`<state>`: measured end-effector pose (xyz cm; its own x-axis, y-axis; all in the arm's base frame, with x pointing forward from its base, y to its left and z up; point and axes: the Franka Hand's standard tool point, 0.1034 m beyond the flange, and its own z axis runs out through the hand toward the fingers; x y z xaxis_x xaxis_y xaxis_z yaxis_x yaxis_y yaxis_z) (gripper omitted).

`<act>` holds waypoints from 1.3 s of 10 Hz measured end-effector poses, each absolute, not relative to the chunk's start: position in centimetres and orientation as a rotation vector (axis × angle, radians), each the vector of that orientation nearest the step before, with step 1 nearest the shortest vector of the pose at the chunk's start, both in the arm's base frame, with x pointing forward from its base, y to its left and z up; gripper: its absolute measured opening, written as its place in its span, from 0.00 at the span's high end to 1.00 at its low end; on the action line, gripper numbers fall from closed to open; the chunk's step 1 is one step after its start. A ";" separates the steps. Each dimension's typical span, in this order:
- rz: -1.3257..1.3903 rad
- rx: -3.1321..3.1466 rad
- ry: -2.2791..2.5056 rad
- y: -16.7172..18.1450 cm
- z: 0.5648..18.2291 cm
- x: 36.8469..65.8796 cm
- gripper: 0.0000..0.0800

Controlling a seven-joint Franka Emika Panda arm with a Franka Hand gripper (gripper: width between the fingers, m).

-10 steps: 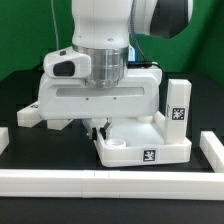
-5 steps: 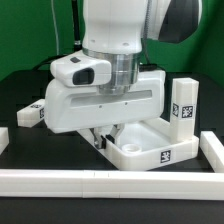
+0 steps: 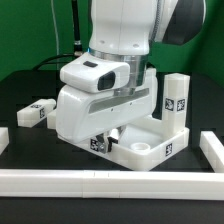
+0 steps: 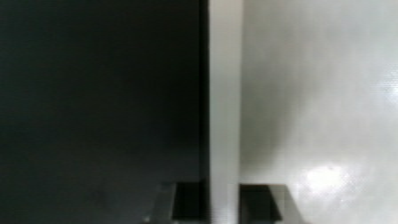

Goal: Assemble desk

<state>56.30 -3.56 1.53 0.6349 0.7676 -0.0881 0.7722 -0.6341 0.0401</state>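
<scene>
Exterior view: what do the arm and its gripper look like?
The arm is glossy white and rounded, with a black section at its upper joint and a ribbed grey collar at the wrist. The gripper has a wide boxy white body with a dark-windowed white module on one side.

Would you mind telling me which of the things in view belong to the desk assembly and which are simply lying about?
Part of the job:
tabletop, gripped at its rim by the fingers
upright leg block
leg block lying flat

Just lying about:
white border rails
black table
</scene>
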 end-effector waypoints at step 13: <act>-0.185 2.157 2.147 2.5 2.0 62.1 0.92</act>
